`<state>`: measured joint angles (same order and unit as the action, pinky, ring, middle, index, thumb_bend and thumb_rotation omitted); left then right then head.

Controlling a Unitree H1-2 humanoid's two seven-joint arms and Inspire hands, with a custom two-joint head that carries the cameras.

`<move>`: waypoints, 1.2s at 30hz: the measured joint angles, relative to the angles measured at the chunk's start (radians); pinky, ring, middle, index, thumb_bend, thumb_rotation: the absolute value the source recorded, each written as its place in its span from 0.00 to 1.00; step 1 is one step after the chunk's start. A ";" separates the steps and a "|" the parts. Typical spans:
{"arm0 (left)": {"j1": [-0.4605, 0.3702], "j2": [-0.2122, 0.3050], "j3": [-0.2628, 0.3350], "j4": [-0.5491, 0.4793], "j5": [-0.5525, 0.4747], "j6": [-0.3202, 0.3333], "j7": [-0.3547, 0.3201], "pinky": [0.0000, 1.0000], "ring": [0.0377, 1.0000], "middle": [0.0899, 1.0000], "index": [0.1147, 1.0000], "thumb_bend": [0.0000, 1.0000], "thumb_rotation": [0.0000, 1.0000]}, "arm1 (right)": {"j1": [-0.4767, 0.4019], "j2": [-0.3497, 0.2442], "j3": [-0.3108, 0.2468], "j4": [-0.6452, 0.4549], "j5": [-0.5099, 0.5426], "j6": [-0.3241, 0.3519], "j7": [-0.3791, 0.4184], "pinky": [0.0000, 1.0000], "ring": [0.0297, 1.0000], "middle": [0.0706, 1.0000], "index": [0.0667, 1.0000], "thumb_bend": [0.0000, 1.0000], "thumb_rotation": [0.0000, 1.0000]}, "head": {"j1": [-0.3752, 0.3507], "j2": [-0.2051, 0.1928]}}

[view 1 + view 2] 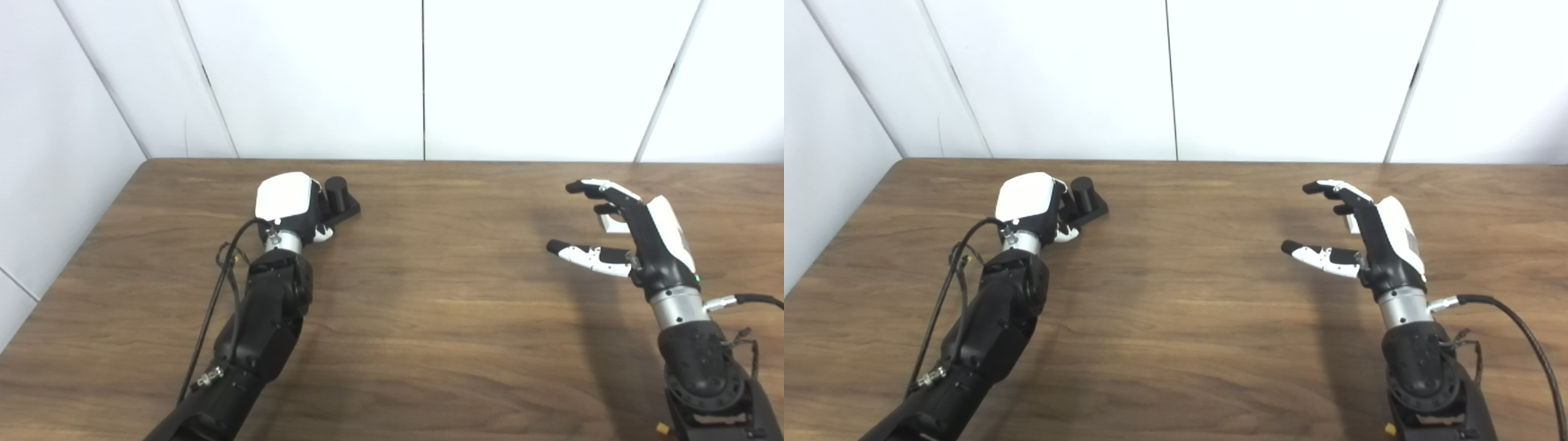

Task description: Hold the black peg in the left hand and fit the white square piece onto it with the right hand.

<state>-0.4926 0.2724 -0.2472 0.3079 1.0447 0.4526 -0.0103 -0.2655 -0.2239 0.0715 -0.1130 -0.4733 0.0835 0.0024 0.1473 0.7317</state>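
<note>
The black peg [336, 190] stands upright on its flat black base [346, 209] at the back left of the table. My left hand [286, 202] lies palm down over the base's left end, its white back hiding the fingers. Only the thumb tip shows beside the base, so its hold on the base is hidden. The white square piece [614, 225] lies on the table at the right, mostly hidden behind my right hand [618, 229]. That hand is open, its fingers [603, 188] spread above the piece and its thumb stretched out to the left.
The wooden table [429, 294] runs back to white wall panels. Its left edge runs diagonally beside my left arm [263, 331]. Cables hang along both forearms.
</note>
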 measured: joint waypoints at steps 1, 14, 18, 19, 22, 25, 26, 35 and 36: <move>0.001 0.001 -0.001 0.000 -0.008 -0.001 0.004 0.68 0.75 0.75 0.42 0.52 0.06 | 0.000 0.000 0.000 0.000 0.000 0.000 0.000 0.74 0.80 0.79 0.70 0.72 0.22 | -0.002 0.000; 0.042 0.023 -0.021 -0.053 -0.121 -0.079 0.030 0.67 0.77 0.76 0.42 0.52 0.07 | -0.001 -0.005 -0.005 0.000 0.006 0.000 0.000 0.73 0.79 0.79 0.69 0.72 0.20 | -0.011 0.000; 0.056 0.031 -0.039 -0.087 -0.136 -0.088 0.014 0.69 0.77 0.76 0.42 0.52 0.07 | -0.001 -0.006 -0.007 0.000 0.007 0.000 0.000 0.73 0.79 0.79 0.70 0.72 0.21 | -0.018 0.002; 0.059 0.032 -0.042 -0.096 -0.136 -0.087 0.007 0.69 0.77 0.76 0.42 0.52 0.07 | -0.001 -0.006 -0.007 0.000 0.007 0.000 0.000 0.73 0.79 0.79 0.70 0.72 0.21 | -0.018 0.002; 0.066 0.033 -0.059 -0.120 -0.137 -0.088 -0.002 0.71 0.78 0.77 0.42 0.52 0.07 | -0.002 -0.006 -0.007 0.000 0.006 0.000 0.000 0.72 0.78 0.79 0.70 0.72 0.20 | -0.021 0.002; 0.077 0.033 -0.072 -0.146 -0.138 -0.091 -0.011 0.73 0.79 0.76 0.42 0.52 0.07 | -0.002 -0.006 -0.007 0.000 0.006 0.000 0.000 0.71 0.78 0.79 0.69 0.72 0.19 | -0.023 0.002; 0.081 0.033 -0.075 -0.150 -0.138 -0.097 -0.010 0.72 0.78 0.76 0.42 0.52 0.07 | -0.003 -0.006 -0.007 0.000 0.006 0.000 0.000 0.71 0.78 0.79 0.70 0.71 0.19 | -0.023 0.002; 0.108 0.038 -0.108 -0.220 -0.137 -0.127 -0.045 0.74 0.80 0.77 0.42 0.52 0.07 | -0.005 -0.005 -0.007 0.000 0.008 0.003 0.001 0.72 0.79 0.79 0.70 0.71 0.19 | -0.044 0.002; 0.112 0.037 -0.110 -0.224 -0.138 -0.131 -0.048 0.74 0.80 0.77 0.42 0.52 0.07 | -0.007 -0.005 -0.007 0.000 0.008 0.003 0.001 0.72 0.79 0.79 0.70 0.71 0.19 | -0.046 0.002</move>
<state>-0.3805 0.3095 -0.3572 0.0843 0.9066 0.3215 -0.0580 -0.2722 -0.2291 0.0649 -0.1130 -0.4655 0.0862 0.0030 0.1013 0.7332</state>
